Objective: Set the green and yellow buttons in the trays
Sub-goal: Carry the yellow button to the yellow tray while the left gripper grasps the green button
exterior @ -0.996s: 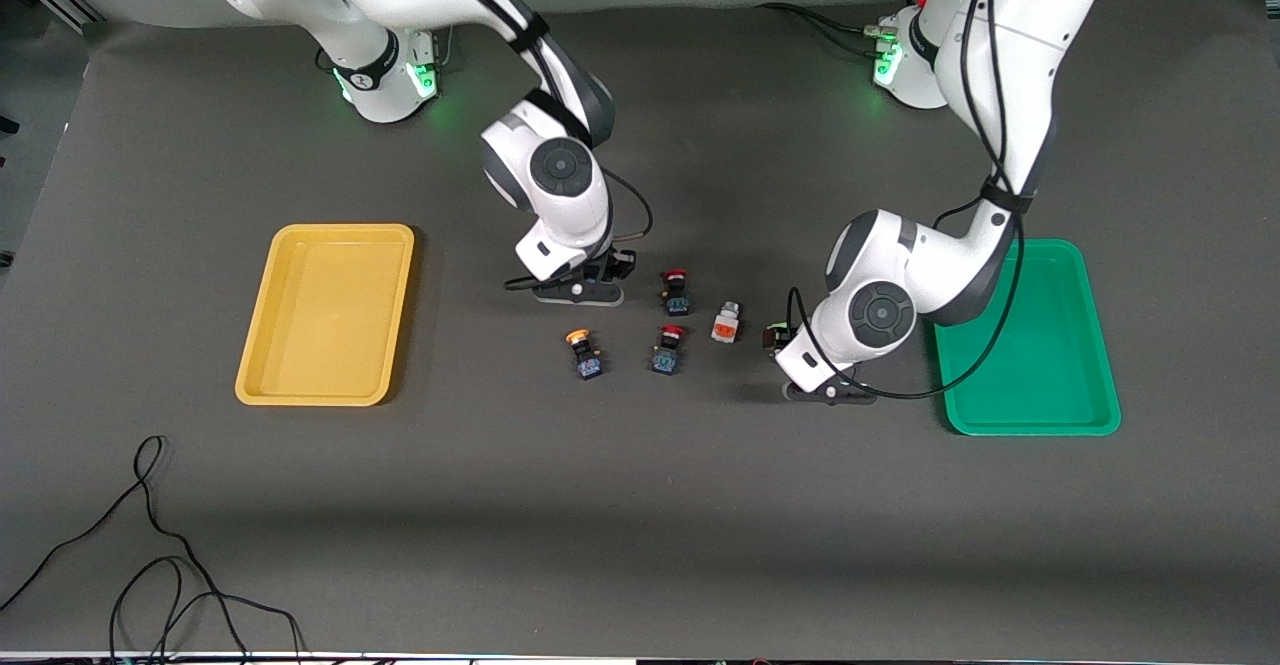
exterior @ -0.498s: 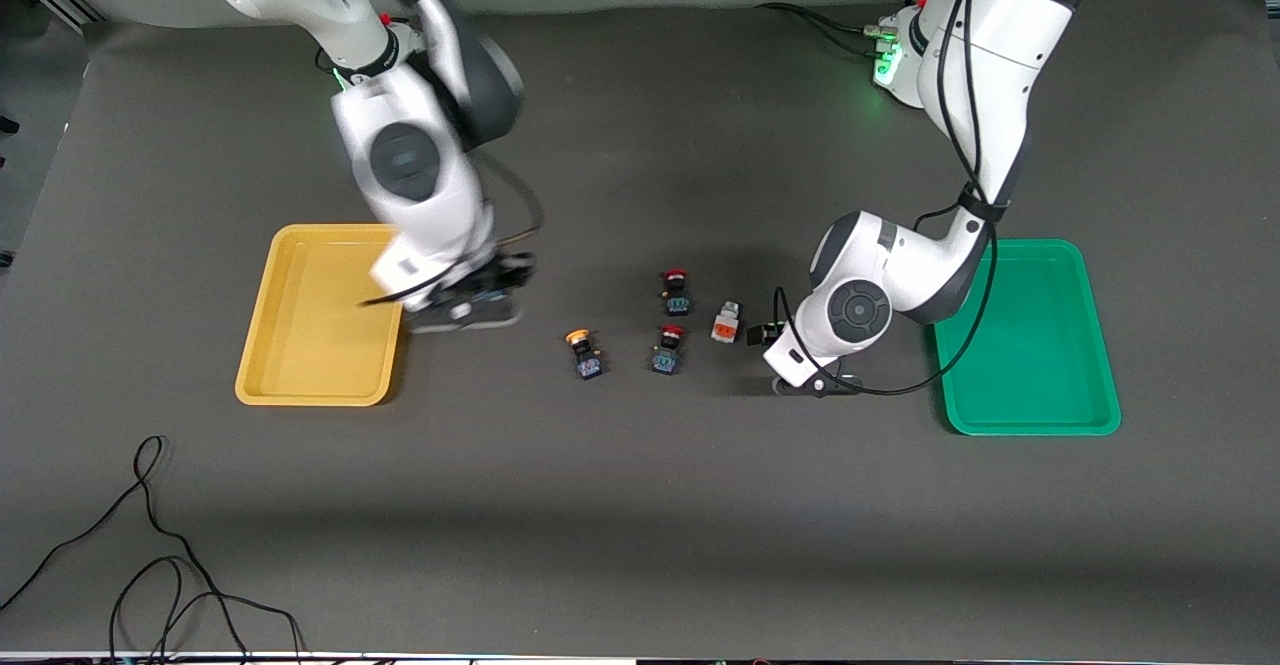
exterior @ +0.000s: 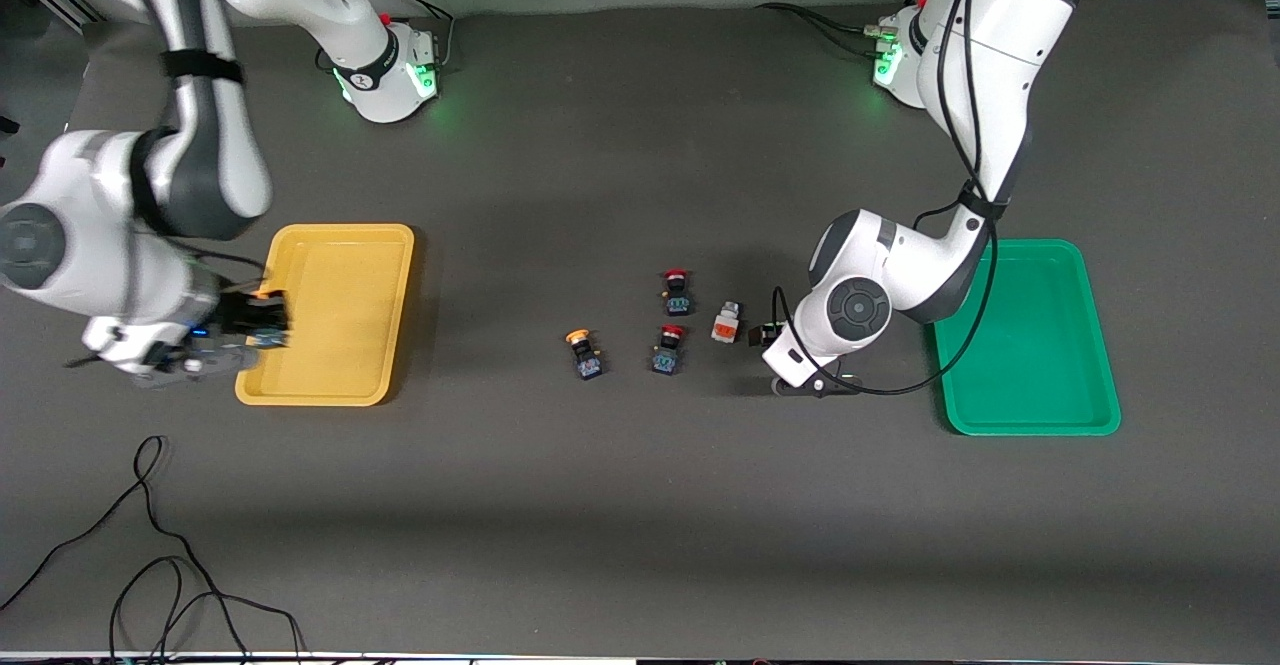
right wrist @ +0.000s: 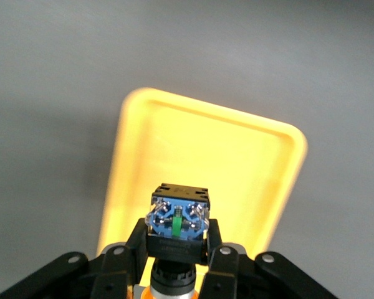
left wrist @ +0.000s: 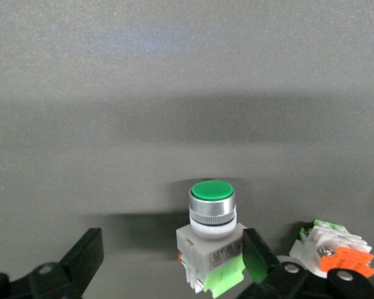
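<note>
In the front view the right gripper (exterior: 262, 323) sits at the left edge of the frame, over the outer rim of the yellow tray (exterior: 330, 313), its fingers clamped on a black-bodied button (right wrist: 178, 227). The right wrist view shows that button's blue-and-clear terminal end facing the camera with an orange cap just visible below it, and the tray spread underneath.

The left gripper (exterior: 768, 334) is low at the centre-right of the frame, its fingers spread wide on either side of the green-capped button (left wrist: 212, 240), which lies on its side on the mat; in the front view this button is hidden under the arm. Whether the pads touch it is hard to say. Just beside it lies a white-bodied button (exterior: 727, 324) with an orange part.

Further toward frame centre sit two red-capped buttons (exterior: 677, 291) (exterior: 669, 348) and a yellow-capped button (exterior: 584, 353). The green tray (exterior: 1030, 337) lies at the right of the frame.
</note>
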`<state>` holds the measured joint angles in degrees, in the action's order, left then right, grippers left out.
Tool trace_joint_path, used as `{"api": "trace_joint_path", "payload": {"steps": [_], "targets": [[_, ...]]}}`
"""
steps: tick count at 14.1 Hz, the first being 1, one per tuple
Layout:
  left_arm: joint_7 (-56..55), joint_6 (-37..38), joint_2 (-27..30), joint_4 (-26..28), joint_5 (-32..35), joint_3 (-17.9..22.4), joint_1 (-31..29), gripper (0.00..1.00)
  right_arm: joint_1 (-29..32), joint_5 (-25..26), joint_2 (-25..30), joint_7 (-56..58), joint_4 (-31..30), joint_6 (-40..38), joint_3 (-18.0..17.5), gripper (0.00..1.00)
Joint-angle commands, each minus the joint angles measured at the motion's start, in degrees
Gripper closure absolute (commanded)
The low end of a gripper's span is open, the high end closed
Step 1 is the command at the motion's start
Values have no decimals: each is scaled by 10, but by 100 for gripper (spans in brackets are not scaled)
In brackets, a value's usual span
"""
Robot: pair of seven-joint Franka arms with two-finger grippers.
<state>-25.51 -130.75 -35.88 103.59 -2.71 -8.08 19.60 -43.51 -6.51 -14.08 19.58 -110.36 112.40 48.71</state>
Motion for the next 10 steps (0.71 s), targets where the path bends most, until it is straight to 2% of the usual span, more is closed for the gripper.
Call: {"api": "trace_joint_path", "payload": {"steps": [1,2,4,8,9,10], "targets": [[-10,3,9,3,-4,5,7,0,-9,-7,13,45,-94,102,26,81],[-9,4,12,3,-4,4,5,0,5,-25,8,65,-131,160,26,81],[-9,5,13,-1,-4,4,6,0,15,-101,-29,147,-178,248,26,81],[-11,3,11,-1,-4,4,10,0,19,-311,-142,321,-177,261,25,80],[-11,3,10,0,-4,4,10,0,19,-348,-160,349,-177,262,24,79],[-11,3,9,1,-4,4,10,0,19,-359,-168,357,-175,261,24,77]]}}
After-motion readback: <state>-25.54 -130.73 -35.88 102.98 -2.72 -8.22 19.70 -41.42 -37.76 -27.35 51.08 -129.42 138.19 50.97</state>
